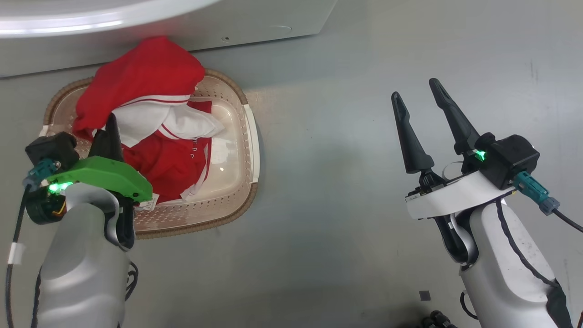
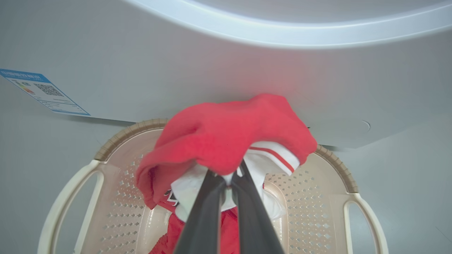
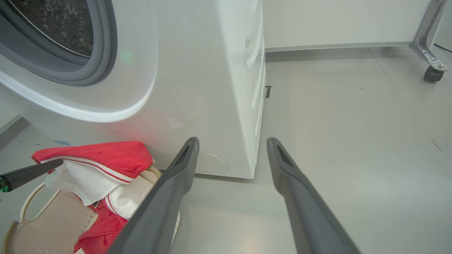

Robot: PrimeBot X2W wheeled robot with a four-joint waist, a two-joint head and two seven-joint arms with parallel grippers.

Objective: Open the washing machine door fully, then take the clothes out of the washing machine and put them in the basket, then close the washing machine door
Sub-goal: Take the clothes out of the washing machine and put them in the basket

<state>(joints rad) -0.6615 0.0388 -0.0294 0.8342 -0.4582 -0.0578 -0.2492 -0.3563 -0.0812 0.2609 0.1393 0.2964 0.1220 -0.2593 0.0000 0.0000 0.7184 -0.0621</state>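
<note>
At the left of the head view, the left pincer (image 1: 111,120) is reaching over the near-left part of the basket (image 1: 248,136), its two dark fingers pressed together and pinching the clothes (image 1: 145,73). In the left wrist view the fingertips (image 2: 215,180) are meeting on white fabric just under a bunched red fold of the clothes (image 2: 219,134), which is draping over and beyond them. The lifted bundle is hanging above the far half of the basket (image 2: 116,141), while more red and white cloth is lying inside it below the fingers. The basket is sitting on the grey floor (image 1: 341,136), with its far rim just beside the base of the washing machine (image 1: 255,23). A blue label (image 2: 42,91) is showing on the machine's front panel, left of the clothes.

Further right, the right pincer (image 1: 414,89) is hovering over bare floor, well apart from the basket, its fingers spread wide and gripping nothing. In the right wrist view this pincer (image 3: 233,141) is pointing past the machine's lower corner, with the clothes (image 3: 106,155) at its lower left and the grey gasket (image 3: 102,53) above them.
</note>
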